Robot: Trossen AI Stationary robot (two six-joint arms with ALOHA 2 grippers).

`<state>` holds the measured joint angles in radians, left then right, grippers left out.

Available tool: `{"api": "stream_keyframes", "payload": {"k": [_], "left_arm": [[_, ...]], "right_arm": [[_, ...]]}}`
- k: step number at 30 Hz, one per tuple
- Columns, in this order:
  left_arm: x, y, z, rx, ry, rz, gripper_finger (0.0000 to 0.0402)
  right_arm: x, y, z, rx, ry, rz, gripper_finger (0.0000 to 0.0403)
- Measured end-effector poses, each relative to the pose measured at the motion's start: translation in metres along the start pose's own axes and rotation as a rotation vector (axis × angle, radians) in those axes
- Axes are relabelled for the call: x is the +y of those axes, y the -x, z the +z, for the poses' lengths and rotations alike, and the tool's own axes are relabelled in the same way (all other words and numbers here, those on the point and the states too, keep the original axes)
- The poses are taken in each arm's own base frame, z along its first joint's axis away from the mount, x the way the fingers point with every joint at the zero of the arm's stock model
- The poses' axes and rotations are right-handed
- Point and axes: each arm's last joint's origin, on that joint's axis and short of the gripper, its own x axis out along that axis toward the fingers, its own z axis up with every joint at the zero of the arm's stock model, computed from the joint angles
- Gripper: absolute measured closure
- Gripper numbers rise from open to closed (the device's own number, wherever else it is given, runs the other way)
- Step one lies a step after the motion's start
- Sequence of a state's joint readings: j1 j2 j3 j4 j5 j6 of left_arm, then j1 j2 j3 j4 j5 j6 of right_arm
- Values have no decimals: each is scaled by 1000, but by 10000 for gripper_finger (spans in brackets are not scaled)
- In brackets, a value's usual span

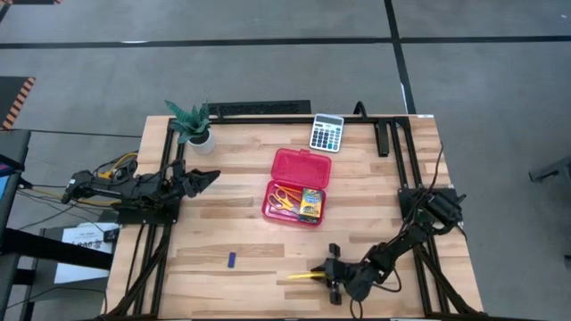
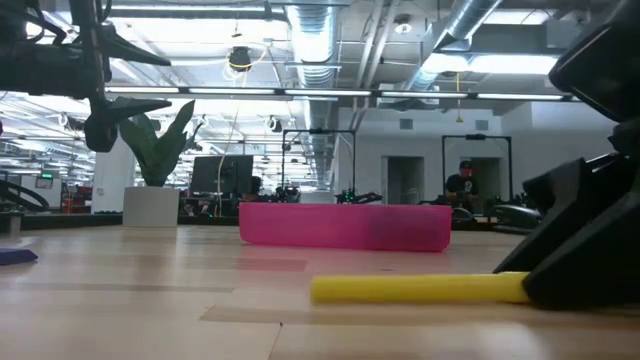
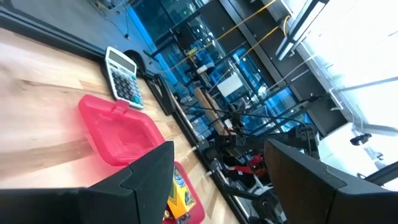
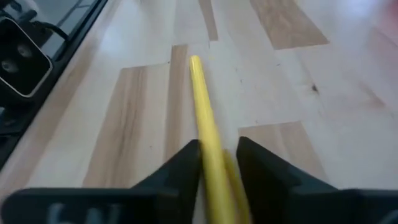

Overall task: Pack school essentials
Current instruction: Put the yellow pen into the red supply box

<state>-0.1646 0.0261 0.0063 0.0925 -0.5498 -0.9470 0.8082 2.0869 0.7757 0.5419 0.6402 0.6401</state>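
Observation:
A yellow pencil-like stick (image 1: 303,275) lies near the table's near edge, and my right gripper (image 1: 332,273) is shut on its right end. It also shows in the low view (image 2: 415,288) and the right wrist view (image 4: 200,93). A tiny blue piece (image 1: 231,259) lies flat on the table left of it. The red case (image 1: 299,187) stands open at mid-table, with the orange-handled scissors (image 1: 284,198) and the crayon box (image 1: 310,204) in it. My left gripper (image 1: 211,176) is open and empty over the table's left side. My right gripper pinches the stick's right end (image 4: 211,158) between its two fingers. The fingers come low from the table's right and lie along the stick. The stick points level toward the table's left at the table top (image 2: 330,290); I cannot tell whether it rests there or is just clear.
A grey calculator (image 1: 326,132) lies at the far edge. A potted plant (image 1: 192,125) stands at the far left corner. Black frame rails (image 1: 393,134) run along the table's sides. Bare wood lies between the case and the near edge.

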Motion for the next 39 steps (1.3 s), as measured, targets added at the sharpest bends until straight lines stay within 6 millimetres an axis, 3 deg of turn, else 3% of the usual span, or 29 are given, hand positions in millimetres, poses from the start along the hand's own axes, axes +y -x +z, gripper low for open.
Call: {"api": "stream_keyframes", "payload": {"k": [6, 12, 18, 24, 31, 39], "left_arm": [[0, 0, 0, -8, 0, 5, 164], [0, 0, 0, -10, 0, 7, 164], [0, 0, 0, -10, 0, 6, 164], [0, 0, 0, -11, 7, 4, 164], [0, 0, 0, -11, 3, 5, 164], [0, 0, 0, -11, -6, 6, 164]], "right_arm": [[-1, 0, 1, -17, 3, -7, 356], [-2, -3, 13, -20, -25, -5, 358], [-12, 2, 41, -22, -72, -4, 353], [-40, 16, 90, -73, -125, -103, 353], [-91, 30, 146, -155, -75, -221, 353], [-142, 19, 167, -140, -26, -268, 353]]}}
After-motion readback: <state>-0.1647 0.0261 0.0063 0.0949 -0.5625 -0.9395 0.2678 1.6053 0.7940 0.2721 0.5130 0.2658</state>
